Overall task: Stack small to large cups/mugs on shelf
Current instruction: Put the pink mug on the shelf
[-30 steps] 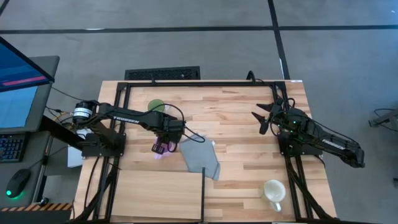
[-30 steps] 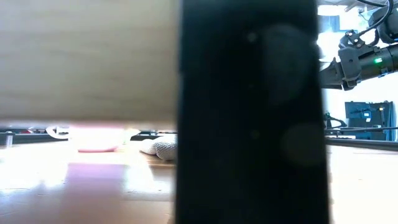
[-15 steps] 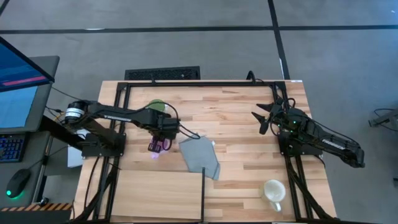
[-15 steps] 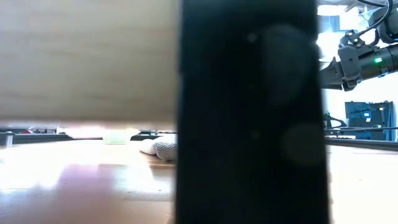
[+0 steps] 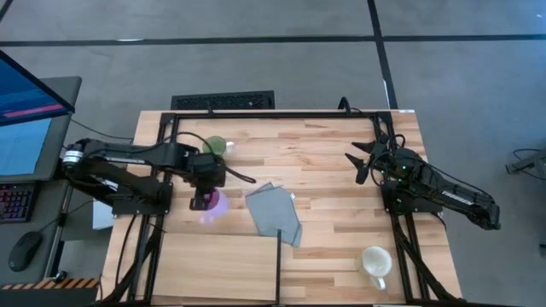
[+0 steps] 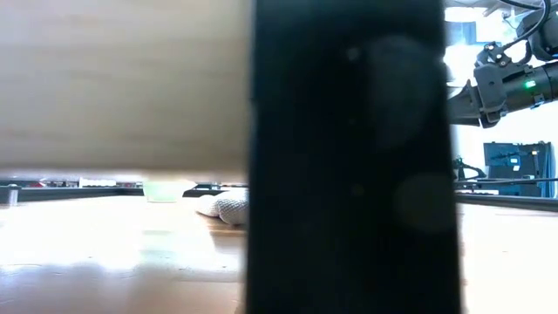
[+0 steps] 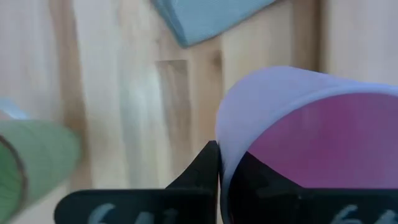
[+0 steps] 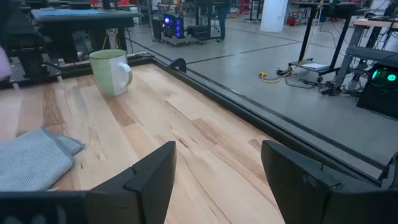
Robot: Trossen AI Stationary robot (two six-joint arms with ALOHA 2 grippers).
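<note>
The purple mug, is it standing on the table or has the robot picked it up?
Picked up. The left gripper is shut on the purple mug, pinching its rim.

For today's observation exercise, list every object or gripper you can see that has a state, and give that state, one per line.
Left gripper: shut on the purple mug's rim.
Purple mug: held by the left gripper, clear of the cloth.
Green mug: upright on the tabletop, untouched.
Cream mug: upright near the table's front right, untouched.
Grey cloth: folded, lying flat on the tabletop.
Right gripper: open, empty, waiting at the right side.
</note>
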